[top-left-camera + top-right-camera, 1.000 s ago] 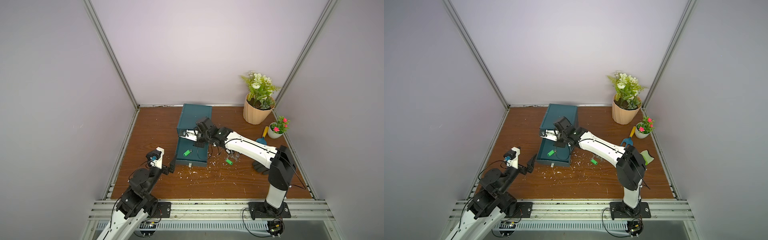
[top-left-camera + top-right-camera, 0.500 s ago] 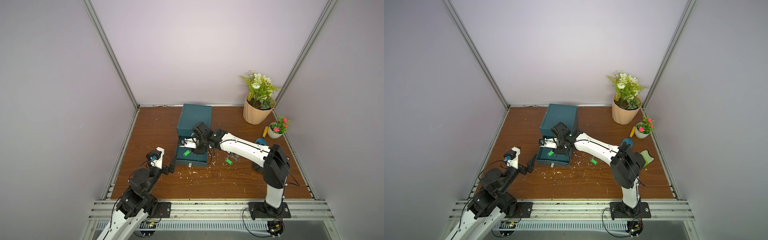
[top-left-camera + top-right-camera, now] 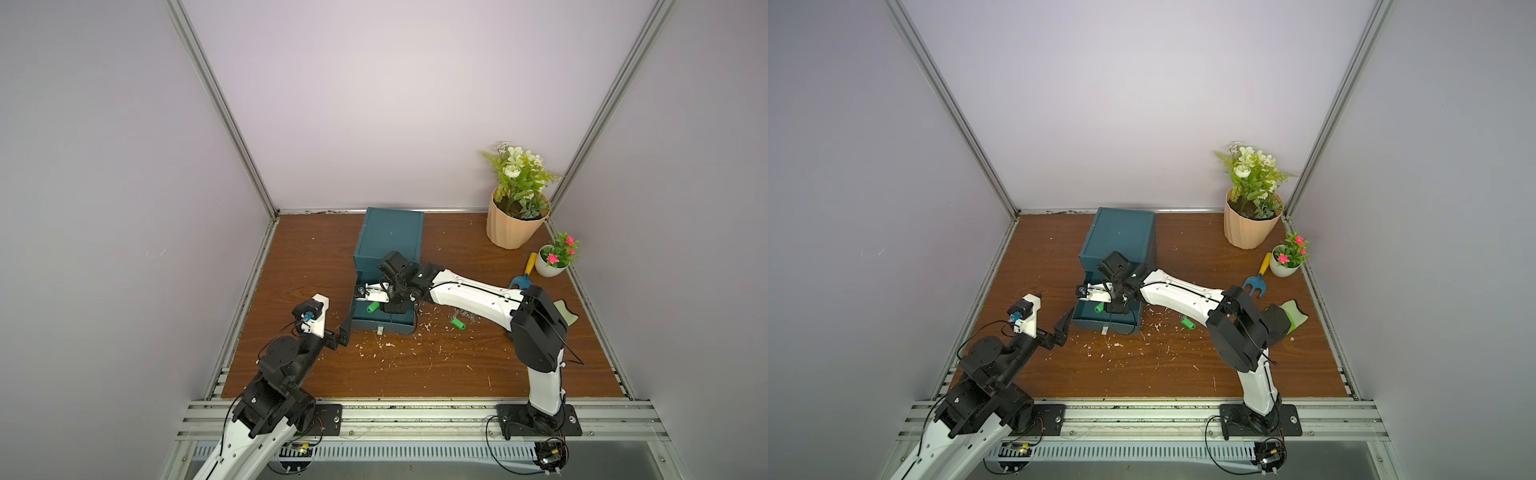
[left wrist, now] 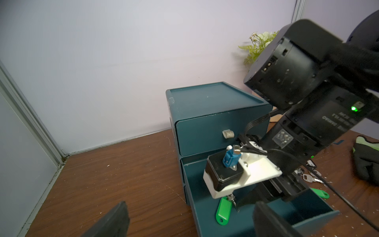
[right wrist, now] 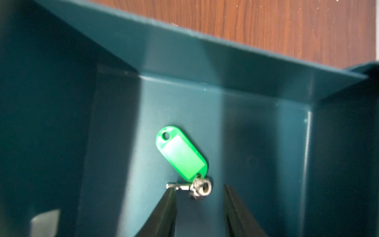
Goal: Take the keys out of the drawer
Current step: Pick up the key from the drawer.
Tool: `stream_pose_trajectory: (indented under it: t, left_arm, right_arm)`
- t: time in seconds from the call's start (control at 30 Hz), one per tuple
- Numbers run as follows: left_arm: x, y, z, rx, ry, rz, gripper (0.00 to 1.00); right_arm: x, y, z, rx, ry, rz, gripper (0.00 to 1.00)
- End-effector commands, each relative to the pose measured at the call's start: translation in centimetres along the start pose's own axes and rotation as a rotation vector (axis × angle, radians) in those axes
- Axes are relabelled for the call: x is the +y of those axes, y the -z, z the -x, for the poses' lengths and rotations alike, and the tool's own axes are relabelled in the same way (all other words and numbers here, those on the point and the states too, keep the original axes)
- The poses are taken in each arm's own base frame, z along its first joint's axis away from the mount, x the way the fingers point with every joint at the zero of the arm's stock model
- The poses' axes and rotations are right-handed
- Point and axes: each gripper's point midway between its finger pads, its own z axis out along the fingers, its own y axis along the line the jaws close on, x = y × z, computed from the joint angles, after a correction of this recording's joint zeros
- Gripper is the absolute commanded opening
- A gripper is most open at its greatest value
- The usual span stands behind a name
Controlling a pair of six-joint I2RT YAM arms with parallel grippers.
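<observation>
The lower drawer (image 3: 382,327) (image 3: 1104,323) of the teal cabinet is pulled out. One bunch of keys (image 5: 181,153) (image 4: 223,207) with a green tag lies on its floor, also seen in both top views (image 3: 372,307) (image 3: 1099,307). My right gripper (image 5: 198,187) (image 3: 392,308) reaches down into the drawer, open, with its two black fingers on either side of the key ring and just short of it. Another green-tagged bunch of keys (image 3: 457,323) (image 4: 320,192) lies on the table right of the drawer. My left gripper (image 4: 190,205) (image 3: 341,333) is open and empty by the drawer's front left corner.
The teal cabinet (image 3: 392,237) stands mid-table with its upper drawer closed. At the back right are a large flower pot (image 3: 513,224), a small pot (image 3: 550,266) and a garden fork (image 3: 521,279). A black and green glove (image 3: 1287,318) lies behind my right arm. White flakes litter the wood.
My right gripper has come forward and down into the drawer and has gone from shut to open. The left arm has not moved.
</observation>
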Motion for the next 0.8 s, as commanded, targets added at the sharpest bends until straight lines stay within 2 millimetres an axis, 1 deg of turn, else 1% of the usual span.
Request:
stream_pose_trajectory:
  t: [0.0, 0.07, 0.23, 0.43, 0.57, 0.67, 0.77]
  left_arm:
    - [0.0, -0.1, 0.2, -0.005, 0.0, -0.001, 0.97]
    - [0.1, -0.1, 0.2, -0.005, 0.001, 0.001, 0.97]
    - [0.1, -0.1, 0.2, -0.003, 0.001, 0.003, 0.97]
    - [0.0, -0.3, 0.0, 0.003, 0.0, 0.001, 0.97]
    - [0.0, -0.3, 0.0, 0.005, -0.002, 0.0, 0.97]
    - [0.1, -0.3, 0.0, 0.005, -0.002, 0.004, 0.97]
    - [0.0, -0.3, 0.1, 0.003, -0.002, 0.001, 0.97]
  right_arm:
    - [-0.1, -0.5, -0.2, 0.012, -0.021, -0.008, 0.41]
    - [0.1, -0.6, -0.3, 0.014, -0.027, 0.001, 0.37]
    - [0.2, -0.5, -0.5, 0.013, -0.036, 0.018, 0.21]
    - [-0.1, 0.0, -0.4, 0.006, -0.035, 0.011, 0.09]
    - [-0.5, 0.5, 0.1, -0.006, -0.034, 0.001, 0.01]
    - [-1.2, 1.4, 0.9, -0.03, -0.037, -0.022, 0.0]
    - [-2.2, 3.0, 2.0, -0.072, -0.037, -0.057, 0.0]
